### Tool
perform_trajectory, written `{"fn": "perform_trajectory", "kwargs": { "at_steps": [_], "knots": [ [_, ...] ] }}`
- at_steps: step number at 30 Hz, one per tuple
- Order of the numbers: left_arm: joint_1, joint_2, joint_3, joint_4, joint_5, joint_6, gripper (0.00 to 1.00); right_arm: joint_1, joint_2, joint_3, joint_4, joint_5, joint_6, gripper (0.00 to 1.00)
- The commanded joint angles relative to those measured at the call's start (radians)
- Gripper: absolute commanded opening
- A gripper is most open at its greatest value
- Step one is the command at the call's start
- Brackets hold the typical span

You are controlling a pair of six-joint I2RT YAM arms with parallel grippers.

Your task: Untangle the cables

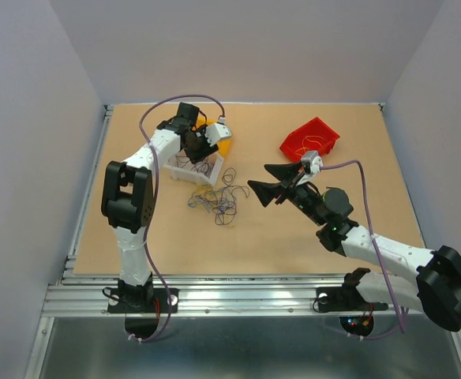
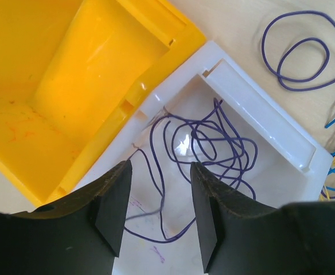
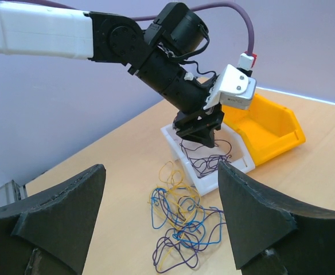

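Note:
The cables lie in several lots. A loose tangle of purple, yellow and blue wires rests on the table, also seen in the right wrist view as a tangle. A coil of purple wire lies inside the white bin. My left gripper hangs open just above that bin, and part of the purple wire shows on the bin floor below the gap between its jaws, ungripped. My right gripper stands open to the right of the table tangle, holding nothing.
A yellow bin touches the white bin's far side. A red bin sits at the back right. One separate purple loop lies on the table beside the white bin. Walls enclose the table on three sides.

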Motion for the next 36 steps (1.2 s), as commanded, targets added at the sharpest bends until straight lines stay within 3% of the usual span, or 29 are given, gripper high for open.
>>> {"fn": "perform_trajectory", "kwargs": {
  "at_steps": [1, 9, 17, 20, 24, 26, 32, 36],
  "knots": [
    [0.023, -0.107, -0.048, 0.033, 0.017, -0.035, 0.57, -0.001, -0.013, -0.023, 0.024, 0.002, -0.018, 0.84],
    [0.023, -0.259, -0.172, 0.194, 0.046, -0.15, 0.57, -0.001, 0.001, -0.018, 0.024, 0.002, -0.017, 0.84],
    [0.057, -0.4, -0.362, 0.381, -0.126, -0.366, 0.59, -0.001, -0.007, -0.017, 0.004, 0.023, -0.009, 0.84],
    [0.059, -0.432, -0.417, 0.406, -0.123, -0.4, 0.58, -0.001, -0.01, 0.038, -0.115, 0.074, 0.005, 0.84],
    [0.056, -0.54, -0.578, 0.545, 0.01, -0.437, 0.58, -0.001, 0.138, 0.256, -0.57, 0.073, -0.032, 0.84],
    [0.053, -0.598, -0.641, 0.62, 0.035, -0.46, 0.58, -0.001, 0.235, 0.33, -0.655, 0.089, -0.072, 0.84],
    [0.051, -0.754, -0.808, 0.826, -0.014, -0.481, 0.59, -0.001, 0.395, 0.428, -0.699, 0.108, -0.066, 0.84],
    [0.051, -0.874, -0.914, 0.952, -0.052, -0.495, 0.7, -0.001, 0.502, 0.522, -0.741, 0.169, -0.057, 0.84]
  ]
}}
